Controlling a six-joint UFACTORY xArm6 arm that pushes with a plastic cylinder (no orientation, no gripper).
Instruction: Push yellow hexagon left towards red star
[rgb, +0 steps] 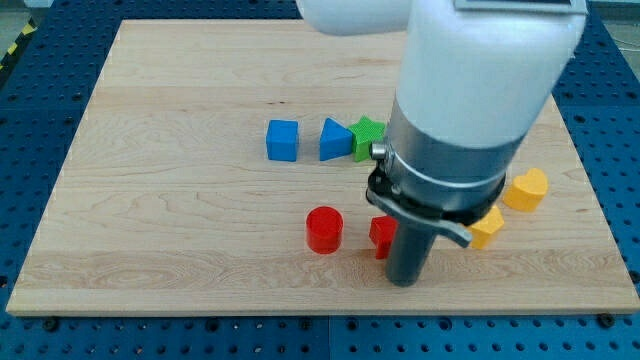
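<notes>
The yellow hexagon (488, 228) lies at the view's right, partly hidden behind my arm. The red star (381, 235) lies to its left, with its right half hidden by the rod. My tip (404, 281) stands on the board just below and to the right of the red star, and to the left of and below the yellow hexagon. I cannot tell whether the tip touches either block.
A red cylinder (324, 230) sits left of the red star. A blue cube (283, 140), a blue triangle (336, 139) and a green star (367, 135) form a row higher up. Another yellow block (526, 190) lies above and right of the hexagon. The board's front edge is near.
</notes>
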